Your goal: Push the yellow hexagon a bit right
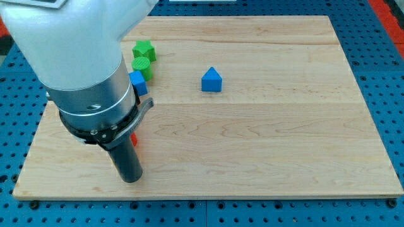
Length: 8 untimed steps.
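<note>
The yellow hexagon, the block to be nudged a bit right, is nowhere in sight on the tabletop (284, 126). In my judgement it most likely lies behind the bulky grey arm (82, 69), which covers much of the view's left. The arm carries no hand that could open or close; it ends in a straight dark rod, and my tip (130, 180) rests on the wood near the view's bottom-left corner.

Just above and beside the rod a sliver of a red block (134, 140) peeks out; its shape cannot be made out. Higher up, a blue block (138, 82) shows at the arm's edge, half hidden. Next come a green cylinder-like block (142, 65) and a green star-like block (144, 49), stacked in a loose column toward the view's top.

A blue triangular block (211, 80) sits alone, well apart, near the middle. The right half of the wood gives room for a rightward push.

My tip's low-left position reads as a stance in front of the hidden cluster, not the side from which a rightward shove would begin. Whether it touches the hexagon cannot be told.
</note>
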### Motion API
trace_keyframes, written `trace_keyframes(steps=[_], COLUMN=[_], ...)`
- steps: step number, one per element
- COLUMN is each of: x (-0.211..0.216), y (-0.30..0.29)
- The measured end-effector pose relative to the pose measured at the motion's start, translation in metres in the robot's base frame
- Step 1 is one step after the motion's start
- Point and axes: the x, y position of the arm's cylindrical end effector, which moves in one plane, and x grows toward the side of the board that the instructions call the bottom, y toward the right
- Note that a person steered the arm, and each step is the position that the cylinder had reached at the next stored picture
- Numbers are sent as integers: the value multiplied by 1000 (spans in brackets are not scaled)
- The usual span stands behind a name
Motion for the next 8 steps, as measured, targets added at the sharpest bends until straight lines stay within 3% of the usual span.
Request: trace_keyframes(steps=[2, 3, 4, 5, 6, 8], x=[-4, 31, 17, -48, -91, -110], y=[1, -18, -83, -147, -123, -95])
